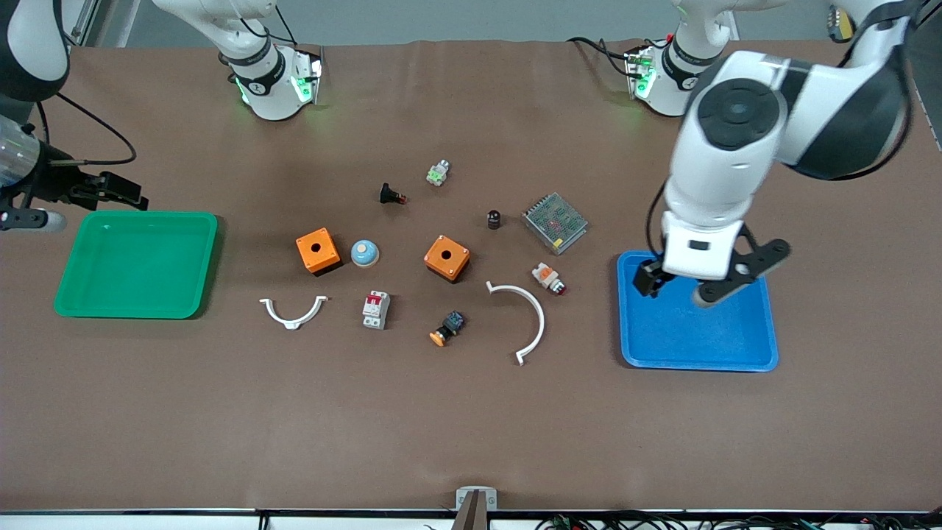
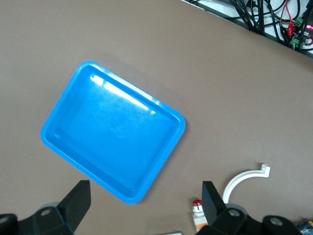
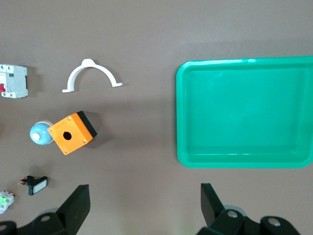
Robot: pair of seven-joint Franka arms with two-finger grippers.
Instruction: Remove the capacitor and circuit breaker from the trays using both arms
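Already both trays are sitting empty: the green tray (image 1: 136, 263) at the right arm's end of the table and the blue tray (image 1: 698, 324) at the left arm's end are holding nothing, while the capacitor (image 1: 494, 219) and the circuit breaker (image 1: 375, 309) are lying on the bare brown table (image 1: 471, 427) between them, mixed in with other parts. The capacitor is standing upright just beside the finned metal module (image 1: 555, 222), and the circuit breaker is resting nearer the front camera, beside a white curved clip (image 1: 293, 312) and an orange box (image 1: 318, 250). The left gripper (image 1: 695, 283) is hanging over the blue tray with its fingers spread wide and nothing between them; the right gripper (image 1: 110, 190) is hovering at the green tray's edge, likewise spread and empty. Judging from this, the removal looks done, and the arms seem to be clearing away.
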